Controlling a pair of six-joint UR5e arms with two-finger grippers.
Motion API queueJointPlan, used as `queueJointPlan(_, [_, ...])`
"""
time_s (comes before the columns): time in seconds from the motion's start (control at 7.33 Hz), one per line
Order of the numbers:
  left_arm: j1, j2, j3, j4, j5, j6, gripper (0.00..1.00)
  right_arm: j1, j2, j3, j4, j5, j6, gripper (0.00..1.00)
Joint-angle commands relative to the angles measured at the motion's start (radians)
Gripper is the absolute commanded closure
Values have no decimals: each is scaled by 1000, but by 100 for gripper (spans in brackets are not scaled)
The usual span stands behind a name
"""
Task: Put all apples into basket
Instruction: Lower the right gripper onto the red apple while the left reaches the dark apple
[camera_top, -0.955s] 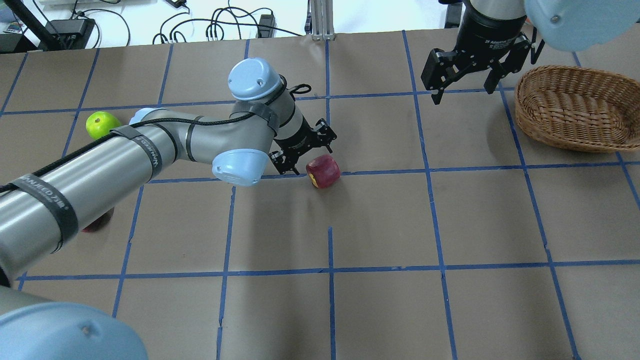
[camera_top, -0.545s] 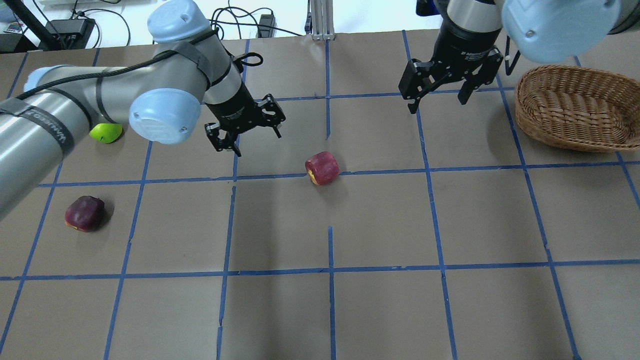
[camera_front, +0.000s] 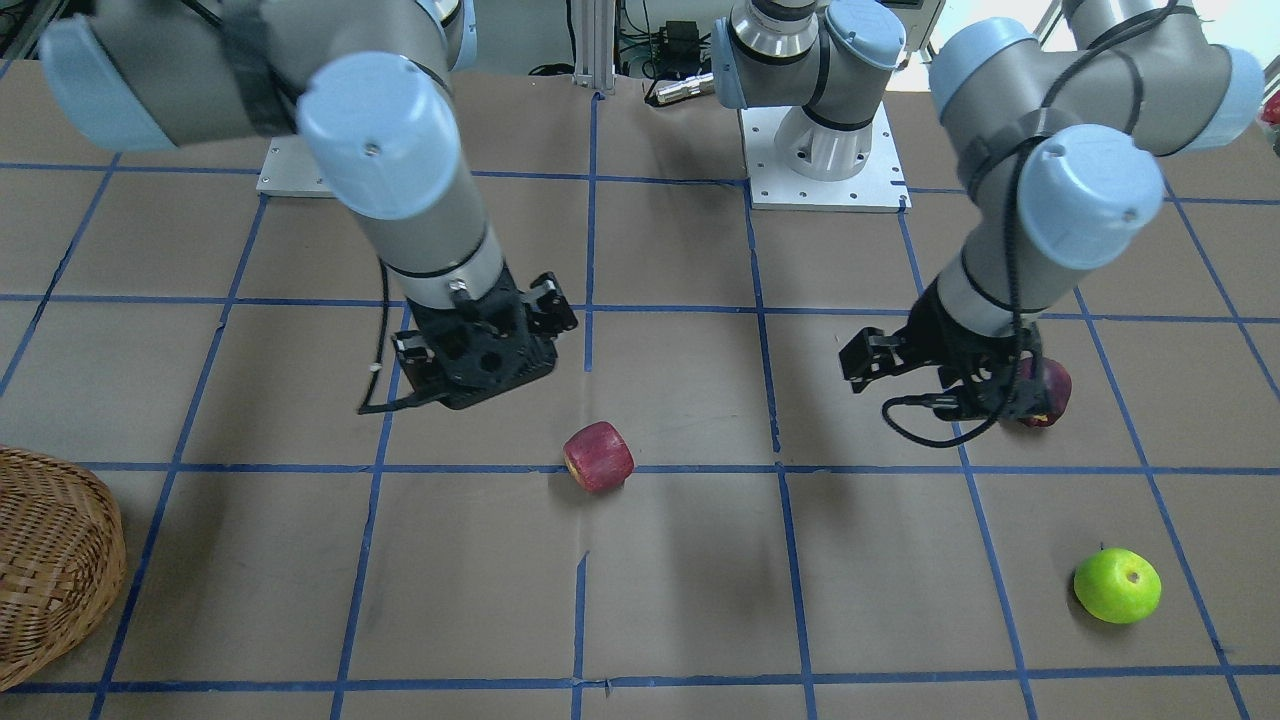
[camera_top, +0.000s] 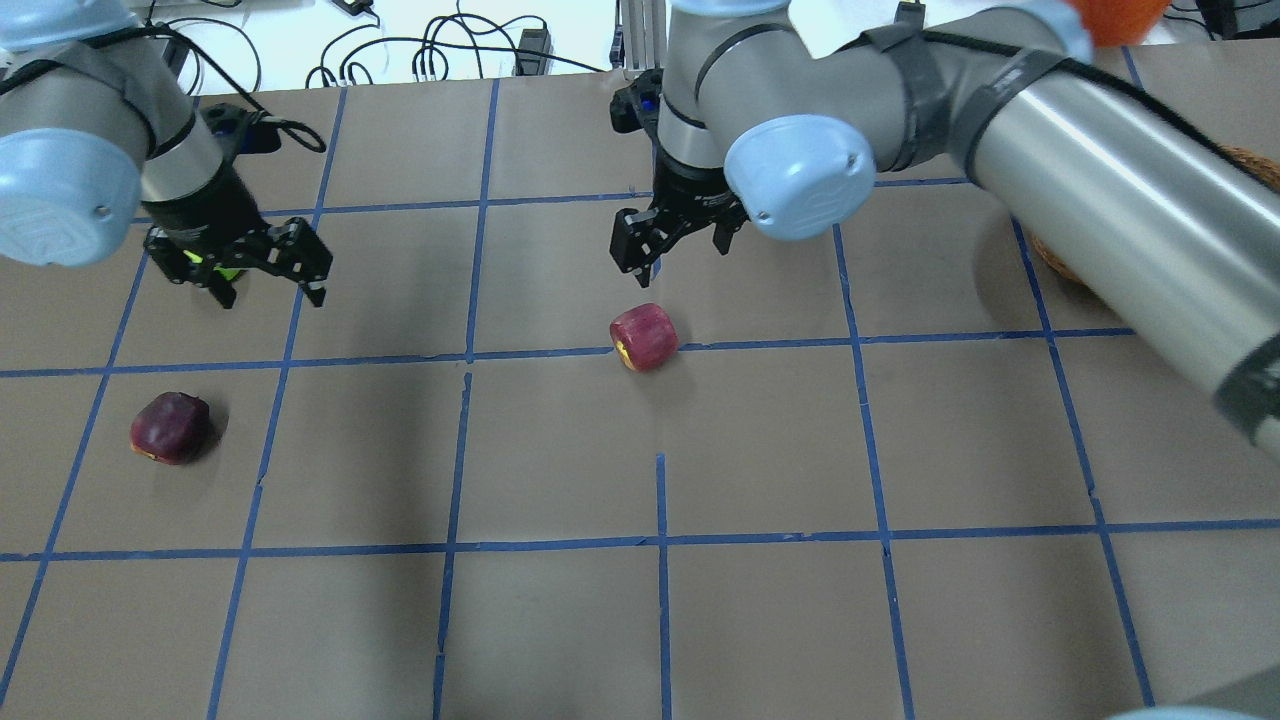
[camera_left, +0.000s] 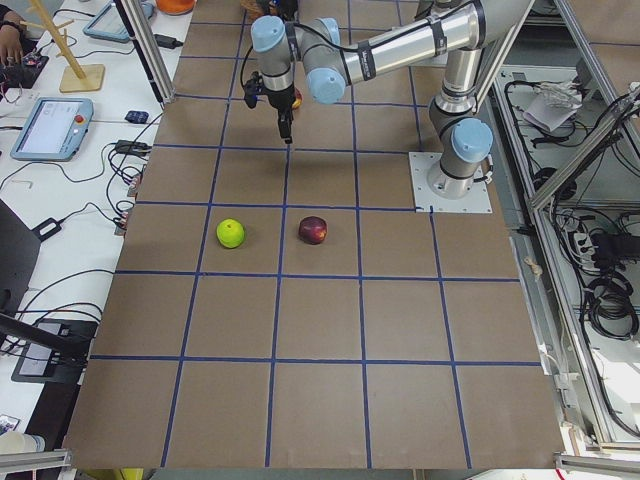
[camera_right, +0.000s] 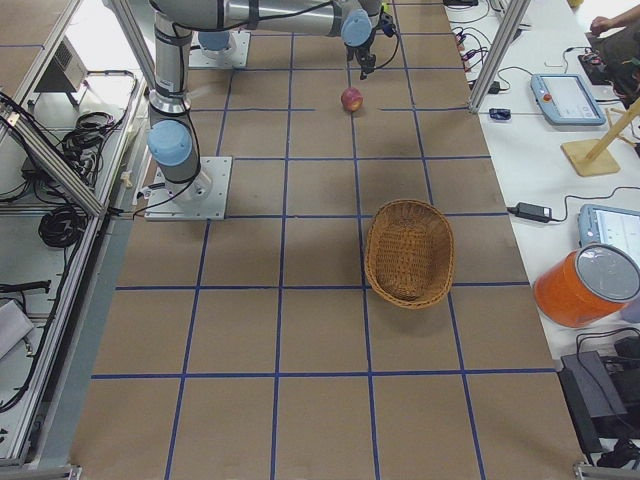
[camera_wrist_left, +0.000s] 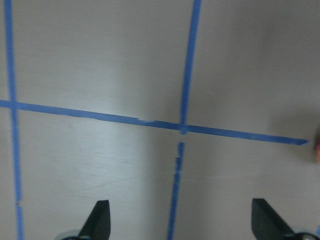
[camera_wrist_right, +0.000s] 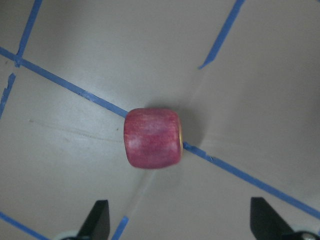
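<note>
Right wrist-mounted: red apple (camera_wrist_right: 152, 138) sideways, yellow end rightward; left pincer (camera_wrist_left: 181, 212), right pincer (camera_wrist_right: 180, 212) spread.

The green apple (camera_left: 231, 233) and maroon apple (camera_left: 313, 230) sit near each other — apart — on the table (camera_left: 400, 330).

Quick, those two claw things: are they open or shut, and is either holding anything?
Left gripper: open, holding nothing.
Right gripper: open, holding nothing; the red blocky apple lies untouched close by.
</note>
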Motion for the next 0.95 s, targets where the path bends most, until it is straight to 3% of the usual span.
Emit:
queueJointPlan(0.0, [197,-6,-88,132,54,291,0,68,119,8,-71,-115,-42,0])
queueJointPlan(0.14, [296,-24,-150,254,44,400,0,67,143,27,-80,-124,-71,0])
queueJointPlan(0.41, [349,-62,-305,513,39,490,0,69,189,8,-179,-92,-67,0])
queueJointPlan(0.82, [349,-111,-366,541,-13,510,0,69,226,22,-236,-94,-64,0])
